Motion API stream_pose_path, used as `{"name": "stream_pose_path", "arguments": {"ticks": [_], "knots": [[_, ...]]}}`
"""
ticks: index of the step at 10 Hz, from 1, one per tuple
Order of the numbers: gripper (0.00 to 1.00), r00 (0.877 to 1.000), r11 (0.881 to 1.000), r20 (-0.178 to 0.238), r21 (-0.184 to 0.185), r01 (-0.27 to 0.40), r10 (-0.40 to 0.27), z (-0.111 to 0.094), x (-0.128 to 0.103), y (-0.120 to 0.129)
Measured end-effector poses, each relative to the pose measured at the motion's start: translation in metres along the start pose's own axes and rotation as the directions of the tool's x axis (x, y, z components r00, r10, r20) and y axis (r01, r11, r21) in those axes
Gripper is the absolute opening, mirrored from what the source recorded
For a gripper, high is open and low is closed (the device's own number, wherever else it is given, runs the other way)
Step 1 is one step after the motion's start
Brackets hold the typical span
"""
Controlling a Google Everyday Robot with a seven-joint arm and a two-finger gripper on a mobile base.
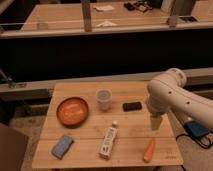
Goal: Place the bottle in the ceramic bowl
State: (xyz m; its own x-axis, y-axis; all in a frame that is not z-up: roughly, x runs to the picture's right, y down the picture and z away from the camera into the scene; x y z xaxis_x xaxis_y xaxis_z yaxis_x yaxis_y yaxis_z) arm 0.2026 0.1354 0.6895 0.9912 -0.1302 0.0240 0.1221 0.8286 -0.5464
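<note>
Seeing the tool (156, 123) open over the right side of the bench (131, 136), we find the bottle (108, 142) lying flat near the front edge, ceramic bowl (72, 111) apart, up-left of it.

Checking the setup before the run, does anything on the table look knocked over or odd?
Only the bottle lies on its side, front centre; nothing spilled. The gripper, jaws open, hangs above the table at right.

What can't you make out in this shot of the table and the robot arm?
Camera view throughout.
1. Print on the label of the bottle: too small to read.
2. What the small dark object beside the cup is: too blurred.
3. The arm above the claw, which hangs over the table's right side: cut off by the right edge.
</note>
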Motion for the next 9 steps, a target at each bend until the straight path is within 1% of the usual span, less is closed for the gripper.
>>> {"name": "stream_pose_path", "arguments": {"ticks": [1,2,3,5,8,9], "knots": [[0.8,1.0,1.0,-0.005,0.002,0.025,-0.025,0.002,-0.016,-0.001],[0.8,0.999,0.999,-0.008,0.003,0.044,-0.044,0.004,-0.026,-0.002],[0.8,0.998,0.998,-0.013,0.005,0.061,-0.061,0.006,-0.03,-0.001],[0.8,0.994,0.995,-0.035,0.006,0.103,-0.103,0.01,-0.031,0.002],[0.8,0.987,0.988,-0.045,0.007,0.155,-0.154,0.016,-0.051,0.001],[0.8,0.983,0.984,-0.046,0.009,0.179,-0.179,0.018,-0.064,-0.001]]}}
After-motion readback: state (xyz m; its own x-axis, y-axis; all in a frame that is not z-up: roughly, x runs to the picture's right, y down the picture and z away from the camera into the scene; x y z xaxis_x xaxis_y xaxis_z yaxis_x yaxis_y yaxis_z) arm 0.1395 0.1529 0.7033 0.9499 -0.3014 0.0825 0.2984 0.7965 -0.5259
